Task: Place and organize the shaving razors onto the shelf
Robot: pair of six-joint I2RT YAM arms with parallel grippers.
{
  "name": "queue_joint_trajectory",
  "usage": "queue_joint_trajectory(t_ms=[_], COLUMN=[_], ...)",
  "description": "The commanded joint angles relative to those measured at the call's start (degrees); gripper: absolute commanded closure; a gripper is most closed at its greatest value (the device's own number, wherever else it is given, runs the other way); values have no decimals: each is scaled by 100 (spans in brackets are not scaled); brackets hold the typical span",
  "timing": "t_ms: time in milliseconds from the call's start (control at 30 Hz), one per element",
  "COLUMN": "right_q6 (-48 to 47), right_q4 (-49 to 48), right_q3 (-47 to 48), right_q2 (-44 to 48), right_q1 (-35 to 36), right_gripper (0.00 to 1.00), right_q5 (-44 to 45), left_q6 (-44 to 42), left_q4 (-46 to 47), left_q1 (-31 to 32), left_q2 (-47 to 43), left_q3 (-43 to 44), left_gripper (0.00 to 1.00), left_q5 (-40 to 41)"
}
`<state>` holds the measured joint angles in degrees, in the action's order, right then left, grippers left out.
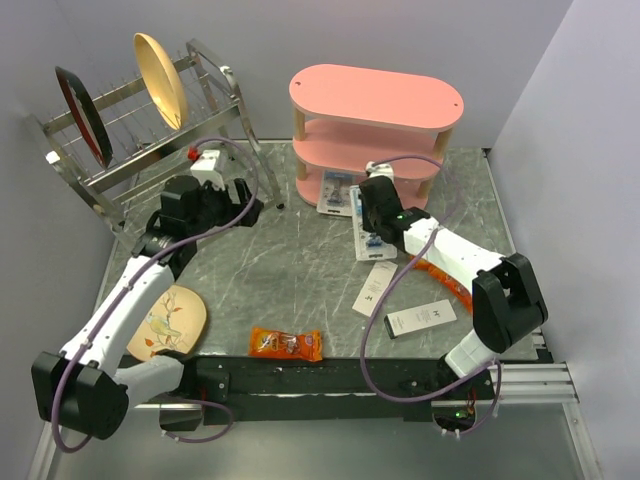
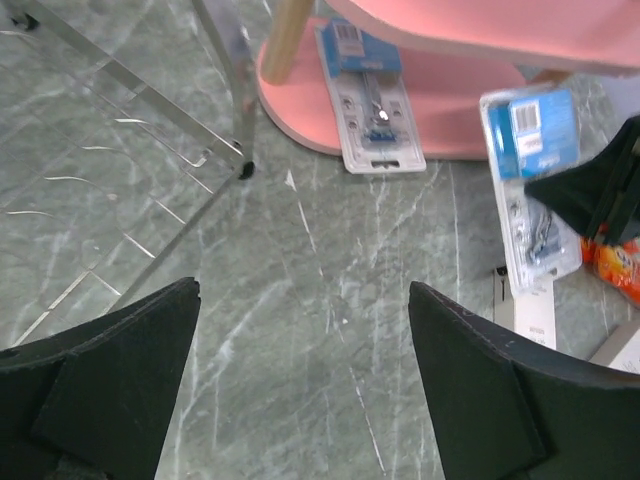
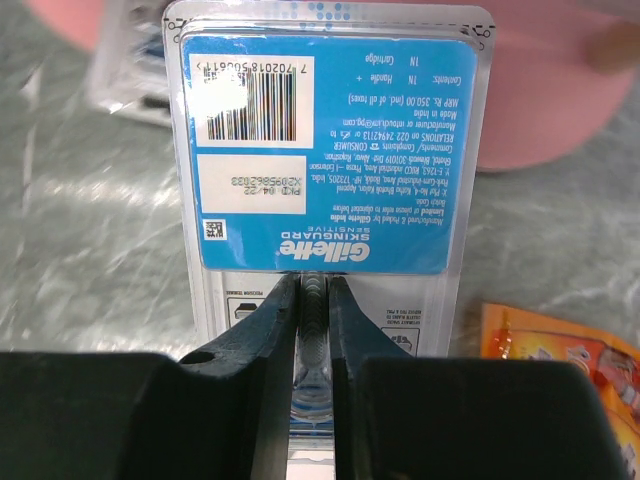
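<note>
The right gripper (image 3: 315, 290) pinches one razor pack (image 3: 320, 150) by its middle, pointing it at the shelf (image 1: 375, 100), likely to join the other pack (image 1: 335, 190) half on the bottom board. The left gripper (image 2: 303, 300) hovers spread, empty.

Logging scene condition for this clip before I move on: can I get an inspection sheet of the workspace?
Surface: grey marbled table, no spills seen.
Job's things: first razor pack partly on bottom tier of pink shelf, end overhanging; second razor pack in right gripper.
Clutter: two white boxes, orange snack packets, patterned plate.
Grippers: left gripper open, empty; right gripper shut on second razor pack.
Cables: purple cables looped along both arms.
Surroundings: wire dish rack holding two plates; plain walls.
</note>
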<state>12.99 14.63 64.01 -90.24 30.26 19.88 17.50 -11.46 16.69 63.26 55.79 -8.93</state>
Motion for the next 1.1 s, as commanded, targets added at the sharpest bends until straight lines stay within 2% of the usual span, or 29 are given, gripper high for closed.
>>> queue_joint_trajectory(t_ms=[0,33,133,233,467,700,733,800,900,1000,1067], right_q6=[633,669,661,573,274,300,292,239,81,-104,-367], right_q4=[-286,-233,-346,-601,-1059,-971,-954,-962,-954,-814,-638], right_q3=[-46,-38,-73,-117,-108,217,252,314,279,139,-54], right_q2=[191,156,50,-117,-459,-758,-793,-820,-724,-190,101], right_q1=[-178,-231,-389,-600,-811,-802,-811,-811,-803,-803,-802], right_gripper=[100,100,100,100,100,99,88,55,37,27,28], right_q5=[640,666,816,886,816,754,807,807,667,307,-52], left_q6=[-132,-211,-317,-256,-264,-273,-273,-221,-106,-80,-71], left_q4=[302,303,364,452,479,496,496,479,513,575,584], left_q1=[439,806,1387,1679,1812,1873,1891,1961,2180,2373,2418], left_q2=[238,282,467,704,1187,1338,1346,1364,1346,1329,1364], left_q3=[73,-15,-94,-33,344,451,442,398,214,29,11], left_gripper=[11,12,15,16,15,15,15,14,14,13,13], left_q5=[-153,-118,-109,-144,-83,-127,-127,-144,-197,-206,-276])
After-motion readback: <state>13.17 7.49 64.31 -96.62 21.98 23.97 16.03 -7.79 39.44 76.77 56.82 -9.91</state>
